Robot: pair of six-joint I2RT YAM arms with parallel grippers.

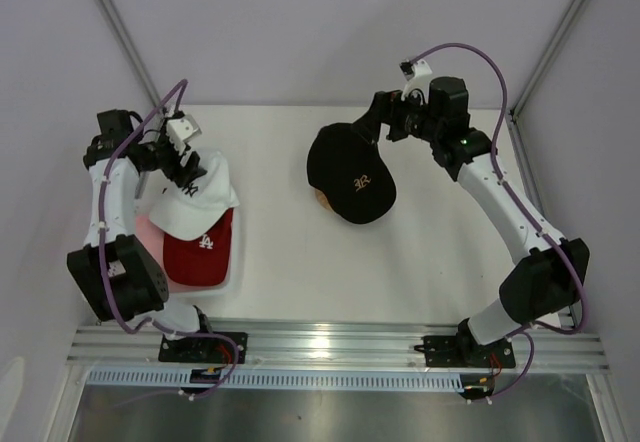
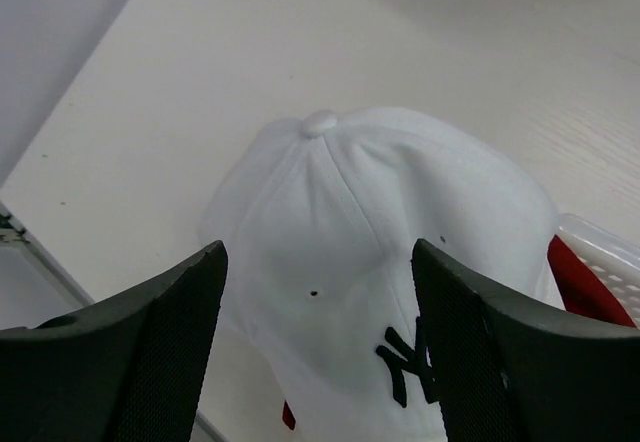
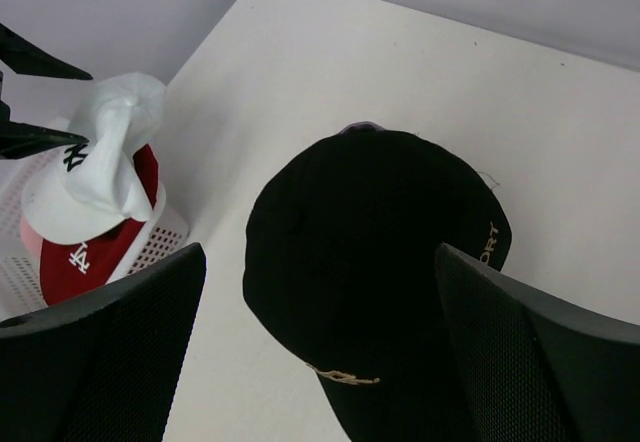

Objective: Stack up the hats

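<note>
A white cap with a black NY logo (image 1: 193, 200) lies on top of a red cap with a white logo (image 1: 203, 254), and a pink cap (image 1: 146, 232) shows under them. My left gripper (image 1: 189, 170) is open just above the white cap (image 2: 370, 222), its fingers astride the crown without touching it. A black cap with gold lettering (image 1: 352, 176) sits at the table's middle. My right gripper (image 1: 380, 122) is open and empty above the far side of the black cap (image 3: 380, 252). A thin lavender edge (image 3: 358, 128) shows under the black cap's far rim.
The white, red and pink caps lie in a white mesh basket (image 3: 160, 230) at the left, whose rim also shows in the left wrist view (image 2: 600, 252). A wooden stand's edge (image 1: 321, 199) peeks from under the black cap. Frame posts stand at the table's back corners.
</note>
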